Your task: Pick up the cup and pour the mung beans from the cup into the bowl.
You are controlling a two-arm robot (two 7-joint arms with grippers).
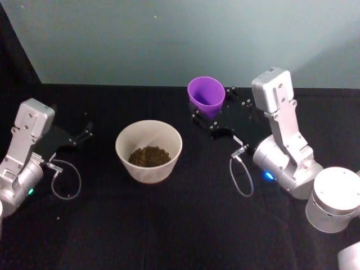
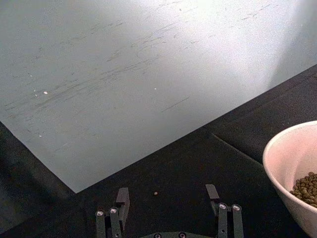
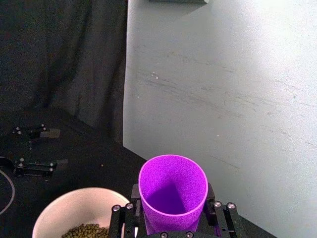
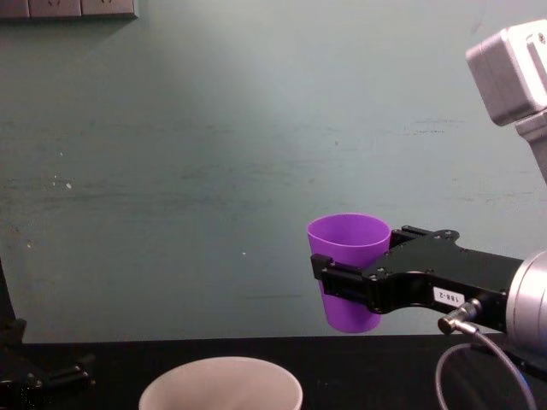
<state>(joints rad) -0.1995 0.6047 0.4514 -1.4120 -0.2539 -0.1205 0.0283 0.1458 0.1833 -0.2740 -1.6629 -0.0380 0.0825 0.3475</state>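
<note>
While the right gripper [image 1: 216,115] clamps its black fingers [image 4: 342,280] on either side of the cup [image 1: 206,96], the purple tumbler hangs upright in the air, lifted clear of the black table [image 1: 185,225] and to the right of and farther back than the bowl [image 1: 149,151]. From the right wrist view, the cup's open mouth faces up and its inside looks bare purple, with no beans visible in it. Seen from the chest, the cup sits well above the bowl's rim and is not tilted. The bowl stands on the table near the middle, between the two arms, and a heap of mung beans [image 1: 149,156] lies in its bottom. Over on the left, the left gripper [image 1: 83,132] rests low by the table, beside the bowl but apart from it, its fingers [image 2: 122,197] spread wide with nothing between them.
</note>
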